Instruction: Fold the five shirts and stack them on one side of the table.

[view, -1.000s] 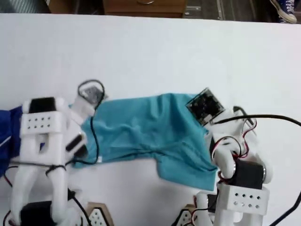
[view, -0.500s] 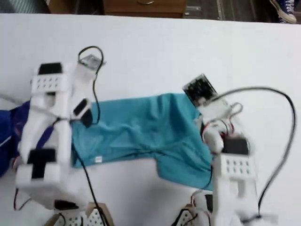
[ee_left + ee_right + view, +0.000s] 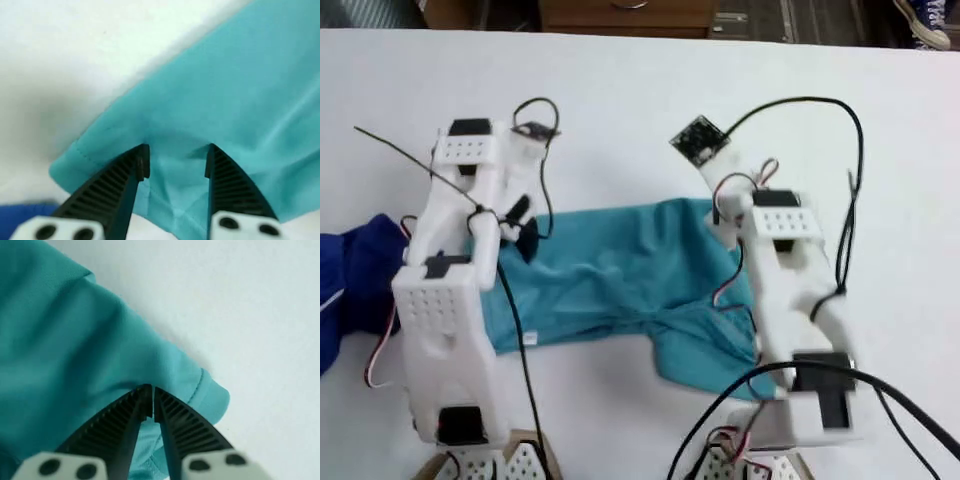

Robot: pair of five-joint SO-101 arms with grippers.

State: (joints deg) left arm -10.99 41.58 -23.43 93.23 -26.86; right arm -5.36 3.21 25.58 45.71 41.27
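A teal shirt (image 3: 620, 285) lies rumpled lengthwise across the near half of the white table (image 3: 620, 90), with an arm over each end of its far edge. The left pincer (image 3: 176, 161) stands with jaws apart, its tips pressed onto the cloth to either side of a small pucker, just inside the shirt's stitched corner. At the other end the right pincer (image 3: 151, 402) has its jaws drawn together on the fabric, close beside the hemmed corner, where the cloth folds up at the tips. A dark blue shirt (image 3: 355, 285) sits heaped at the table's left edge, beside the teal shirt's left end. The left arm hides whether the two garments touch. From the teal shirt's far edge a broad stretch of white tabletop runs to the table's far rim, and more white surface lies to the right of the right arm. On the near side, the shirt's lower flap reaches close to the arm bases.
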